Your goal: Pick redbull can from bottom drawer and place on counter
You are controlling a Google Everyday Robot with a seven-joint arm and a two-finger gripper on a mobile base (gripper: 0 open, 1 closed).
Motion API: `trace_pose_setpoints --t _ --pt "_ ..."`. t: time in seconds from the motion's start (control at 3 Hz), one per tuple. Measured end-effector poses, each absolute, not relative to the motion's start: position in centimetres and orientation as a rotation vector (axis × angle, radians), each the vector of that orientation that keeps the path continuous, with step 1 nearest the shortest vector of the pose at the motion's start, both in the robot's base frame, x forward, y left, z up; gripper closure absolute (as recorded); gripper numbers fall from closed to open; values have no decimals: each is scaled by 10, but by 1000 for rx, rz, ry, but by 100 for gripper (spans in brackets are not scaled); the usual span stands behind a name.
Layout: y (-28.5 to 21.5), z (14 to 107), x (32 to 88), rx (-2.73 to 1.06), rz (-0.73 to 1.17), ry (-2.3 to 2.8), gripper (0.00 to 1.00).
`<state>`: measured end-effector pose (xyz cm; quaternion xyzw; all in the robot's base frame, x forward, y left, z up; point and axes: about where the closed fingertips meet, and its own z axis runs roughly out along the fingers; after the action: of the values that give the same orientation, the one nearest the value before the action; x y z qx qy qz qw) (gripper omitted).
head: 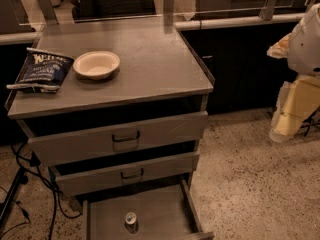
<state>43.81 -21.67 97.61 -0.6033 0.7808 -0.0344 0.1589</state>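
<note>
Nearest, the bottom drawer stands pulled open, and the redbull can stands upright on its flat floor, left of the middle, silver top facing up and clear of the side walls. Above it are two upper drawers with dark handles. Black cables trail over the speckled floor at the cabinet's left. On the counter, a dark blue chip bag lies at the left edge, with a cream bowl just beside it. At the right edge hangs the robot's pale arm. Its claw hangs low over the floor, well apart from cabinet and can; it is fully open.
</note>
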Motion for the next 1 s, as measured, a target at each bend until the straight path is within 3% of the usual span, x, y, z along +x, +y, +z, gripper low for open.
trace_pose_setpoints --t 1.0 --pt "-199 912 423 -1668 8 2171 0"
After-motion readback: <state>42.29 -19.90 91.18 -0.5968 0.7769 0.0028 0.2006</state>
